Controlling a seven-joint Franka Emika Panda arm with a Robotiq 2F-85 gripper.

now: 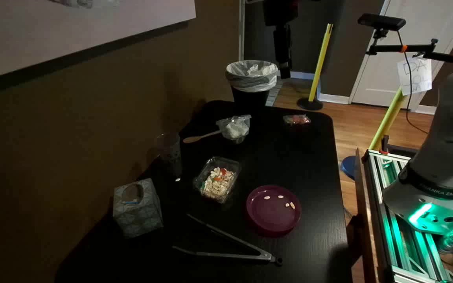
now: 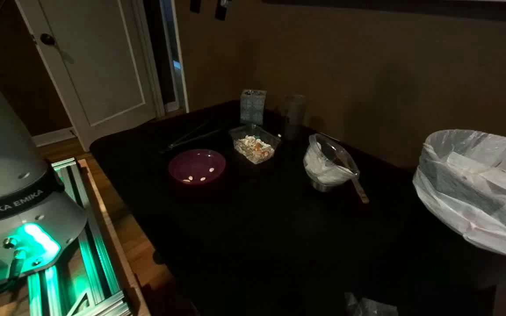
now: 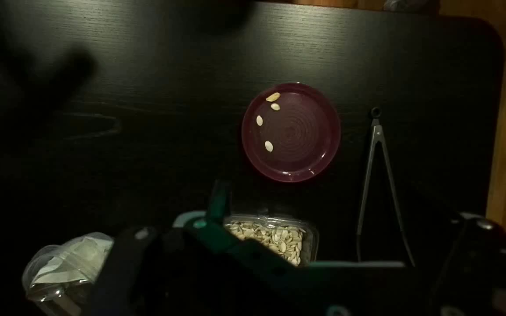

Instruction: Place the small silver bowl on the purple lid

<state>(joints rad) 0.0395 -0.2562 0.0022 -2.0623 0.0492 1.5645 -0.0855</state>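
Observation:
The purple lid, a round disc with a raised rim, lies on the black table with several pale seeds on it. It also shows in an exterior view and in the wrist view. A silvery round base shows under a clear plastic cover with white tissue. I cannot tell whether this is the small silver bowl; no uncovered silver bowl is in view. My gripper is high above the table. Its fingertips are apart with nothing between them. Its dark fingers also show in an exterior view.
A clear container of seeds stands beside the lid. Metal tongs lie near the lid. A tissue box and clear cup stand by the wall. A wooden spoon, small packet and trash bin are farther off.

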